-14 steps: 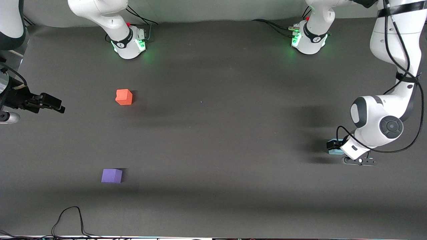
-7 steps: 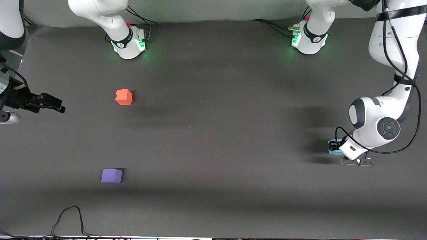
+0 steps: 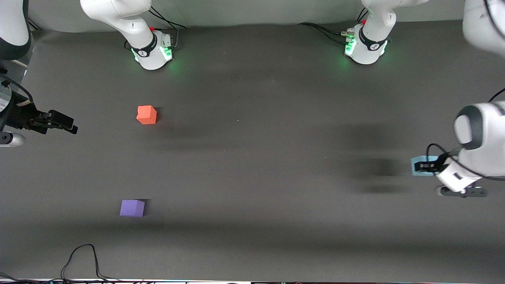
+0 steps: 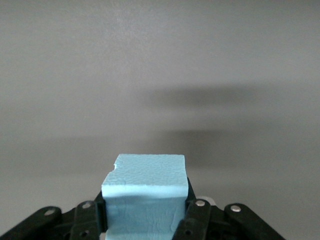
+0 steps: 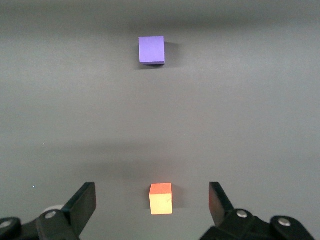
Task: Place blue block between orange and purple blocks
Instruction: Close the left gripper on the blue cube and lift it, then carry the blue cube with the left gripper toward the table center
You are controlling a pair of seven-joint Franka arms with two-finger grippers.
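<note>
No text, label, brand, number or sign can be read on anything in these views.

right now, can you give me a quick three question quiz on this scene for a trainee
1. True or false: the left gripper is shut on the blue block.
2. Which block lies nearer the front camera: A the orange block, or B the purple block?
3. Fill in: the right gripper, over the right arm's end of the table, has its fingers ____.

Key: 1 true; 2 B; 3 open.
</note>
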